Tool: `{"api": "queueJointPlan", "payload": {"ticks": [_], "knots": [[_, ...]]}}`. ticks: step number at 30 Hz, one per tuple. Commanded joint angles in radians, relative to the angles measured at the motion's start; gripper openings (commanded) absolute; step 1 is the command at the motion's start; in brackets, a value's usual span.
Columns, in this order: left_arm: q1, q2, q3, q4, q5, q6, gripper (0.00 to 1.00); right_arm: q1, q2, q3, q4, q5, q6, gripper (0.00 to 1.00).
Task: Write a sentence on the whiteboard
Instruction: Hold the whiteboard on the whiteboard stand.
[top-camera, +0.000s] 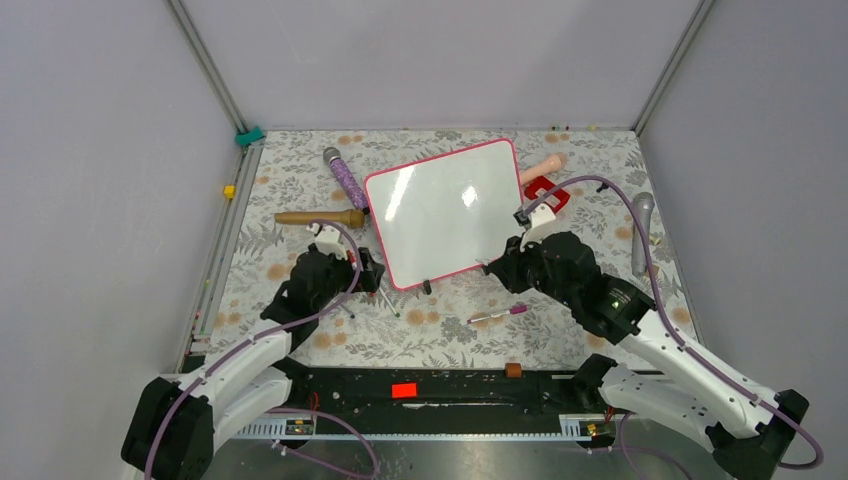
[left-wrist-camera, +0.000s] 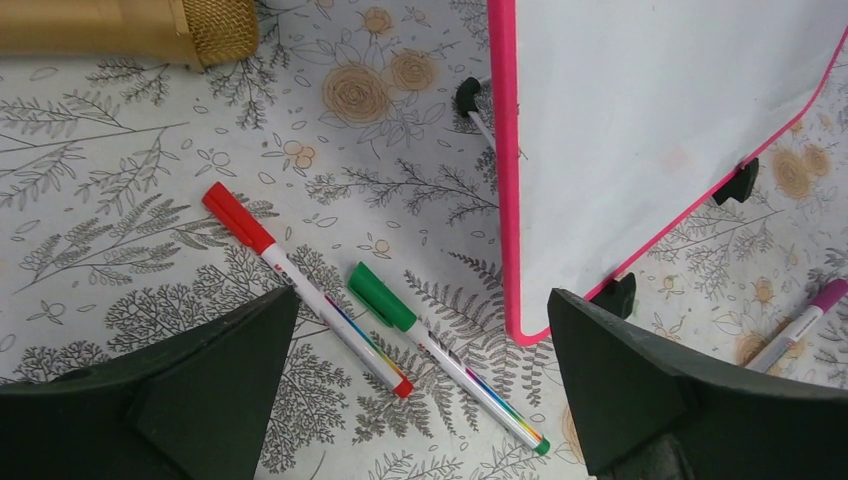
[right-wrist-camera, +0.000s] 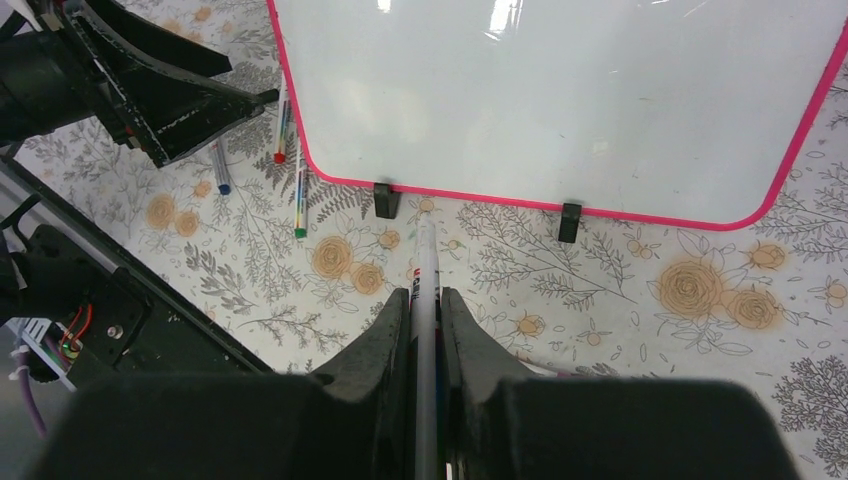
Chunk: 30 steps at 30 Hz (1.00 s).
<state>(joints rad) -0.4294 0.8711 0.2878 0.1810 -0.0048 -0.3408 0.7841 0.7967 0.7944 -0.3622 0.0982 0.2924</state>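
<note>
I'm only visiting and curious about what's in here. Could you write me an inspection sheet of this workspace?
Surface: floral cloth covering the table.
Job's things: whiteboard, blank; no sentence seen.
Clutter: red-capped marker, green-capped marker, purple-capped marker, gold microphone, purple microphone, grey microphone, red block.
Hands: left hand open above the red-capped and green-capped markers; right hand shut on a white marker pointing toward the board.
Cables: purple cables along both arms.
Surroundings: plain grey walls, metal corner posts.
</note>
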Motion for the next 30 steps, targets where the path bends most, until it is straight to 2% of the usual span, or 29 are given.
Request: {"api": "queueJointPlan", "payload": {"ticks": [1,5,11,18,21,25,30], "knots": [[0.008,0.000,0.053,0.039,0.095,-0.018,0.99,-0.003,0.019,0.062,0.031,-0.022,-0.011,0.00],[0.010,-0.011,0.037,0.087,0.150,-0.005,0.99,-0.003,0.035,0.079,0.031,-0.013,-0.005,0.00],[0.025,0.089,0.091,0.085,0.195,-0.014,0.99,-0.003,0.083,0.121,0.032,-0.008,-0.006,0.00],[0.045,0.200,0.164,0.082,0.161,-0.020,0.99,-0.002,0.142,0.168,0.040,-0.044,-0.002,0.00],[0.072,0.247,0.187,0.080,0.253,-0.016,0.99,-0.003,0.150,0.175,0.041,-0.048,0.001,0.00],[0.160,0.326,0.182,0.191,0.498,-0.104,0.99,-0.003,0.157,0.175,0.052,-0.057,0.013,0.00],[0.176,0.337,0.185,0.213,0.489,-0.067,0.99,-0.003,0.158,0.179,0.052,-0.075,0.028,0.00]]}}
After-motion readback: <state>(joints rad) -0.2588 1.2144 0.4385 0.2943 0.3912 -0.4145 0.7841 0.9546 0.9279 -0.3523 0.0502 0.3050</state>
